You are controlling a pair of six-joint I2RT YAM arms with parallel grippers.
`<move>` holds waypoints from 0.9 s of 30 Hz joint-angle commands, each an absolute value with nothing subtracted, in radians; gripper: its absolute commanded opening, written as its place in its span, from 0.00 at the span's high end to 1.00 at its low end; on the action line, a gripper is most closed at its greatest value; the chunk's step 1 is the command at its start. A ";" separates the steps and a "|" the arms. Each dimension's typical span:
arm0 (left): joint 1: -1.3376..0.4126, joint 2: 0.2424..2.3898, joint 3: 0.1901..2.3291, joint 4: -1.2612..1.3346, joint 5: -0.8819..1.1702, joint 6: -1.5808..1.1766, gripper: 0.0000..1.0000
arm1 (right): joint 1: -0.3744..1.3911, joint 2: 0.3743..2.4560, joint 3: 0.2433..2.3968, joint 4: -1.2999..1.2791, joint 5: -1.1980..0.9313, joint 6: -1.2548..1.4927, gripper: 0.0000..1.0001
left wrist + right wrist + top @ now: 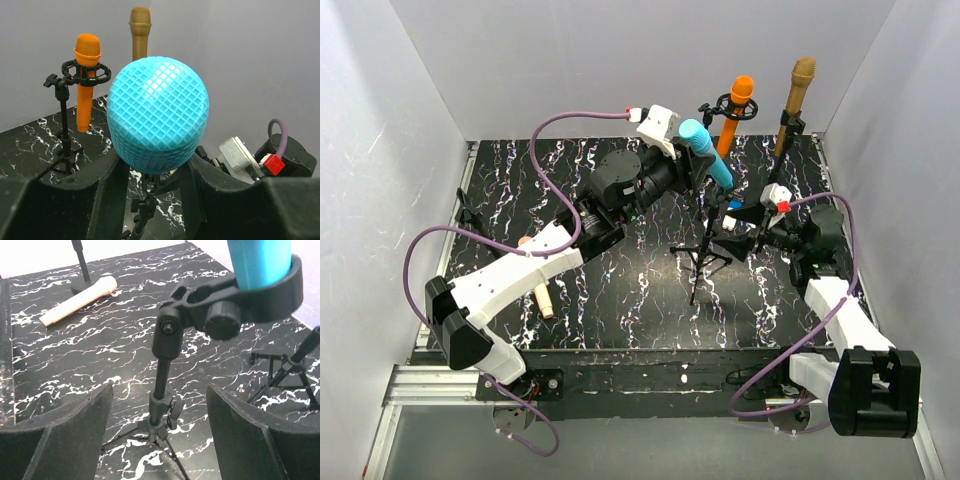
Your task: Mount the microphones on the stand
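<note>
My left gripper (692, 160) (154, 175) is shut on the light blue microphone (705, 152) (157, 112), just below its rounded head. The microphone's lower body (260, 262) sits inside the black clip (240, 305) of the middle stand (705, 255) (160, 385). My right gripper (742, 220) (159, 400) is open, its fingers on either side of that stand's pole without touching it. The orange microphone (735, 110) (85, 80) and the gold-bronze one (797, 95) (140, 32) stand upright in their own stands at the back. The pale pink-beige microphone (542, 295) (80, 300) lies on the table, partly under my left arm.
The marbled black table (640, 300) is boxed in by white walls on three sides. A further stand (80, 270) rises beyond the pink-beige microphone. Tripod legs (287, 375) spread to the left of my right gripper. Purple cables (570, 120) loop over both arms.
</note>
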State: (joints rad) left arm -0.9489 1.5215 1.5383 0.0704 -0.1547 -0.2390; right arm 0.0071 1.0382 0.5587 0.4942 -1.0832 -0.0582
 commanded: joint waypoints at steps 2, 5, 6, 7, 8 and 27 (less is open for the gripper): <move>-0.968 1.482 1.569 0.008 -0.155 -0.279 1.00 | 0.057 1.095 0.545 0.784 -1.045 -0.043 0.18; -0.969 1.489 1.580 0.006 -0.155 -0.287 1.00 | 0.072 1.143 0.534 0.885 -1.008 -0.060 0.17; -0.971 1.493 1.583 0.006 -0.156 -0.293 1.00 | 0.075 1.161 0.531 0.929 -1.000 -0.049 0.17; -0.973 1.494 1.588 0.006 -0.156 -0.296 1.00 | 0.077 1.178 0.528 0.972 -0.999 -0.031 0.17; -0.974 1.497 1.589 -0.021 -0.158 -0.299 1.00 | 0.077 1.193 0.525 1.011 -1.017 -0.008 0.18; -1.006 1.502 1.560 0.023 -0.252 -0.330 1.00 | 0.163 1.290 0.387 1.304 -0.879 -0.057 0.47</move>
